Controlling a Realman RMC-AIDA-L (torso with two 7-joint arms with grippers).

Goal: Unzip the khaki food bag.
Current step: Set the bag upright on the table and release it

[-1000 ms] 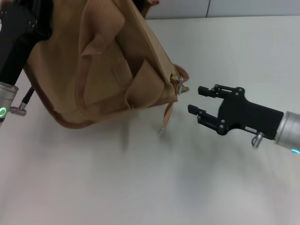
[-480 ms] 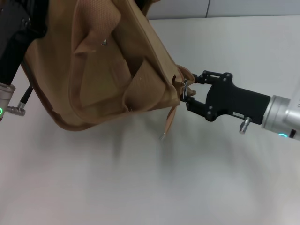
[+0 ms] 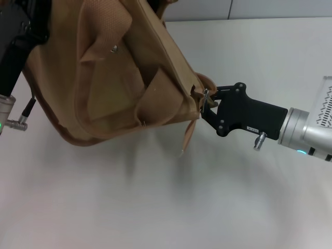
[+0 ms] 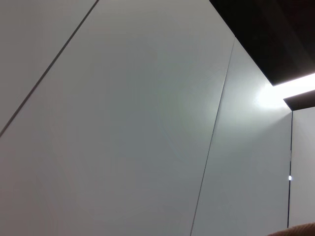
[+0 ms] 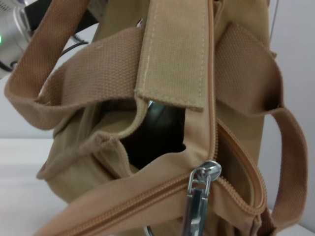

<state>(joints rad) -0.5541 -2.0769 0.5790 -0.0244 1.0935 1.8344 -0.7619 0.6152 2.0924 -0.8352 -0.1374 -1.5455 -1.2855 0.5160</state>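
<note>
Khaki food bag (image 3: 119,72) against right pincer (image 3: 206,106)

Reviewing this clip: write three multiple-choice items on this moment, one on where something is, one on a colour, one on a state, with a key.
1. Where is the right end effector?
A. at the zipper pull on the bag's end
B. on a webbing handle
C. flat on the table

2. What colour is the zipper pull?
A. black
B. red
C. silver

3. How is the khaki food bag placed?
A. lying flat on the table
B. lifted and tilted, held up by the left arm
C. hanging from the right arm alone

Key: 1 A, the head view shows the fingertips at the pull; 2 C, the right wrist view shows shiny metal; 3 B, the bag's shadow falls on the table below it.
</note>
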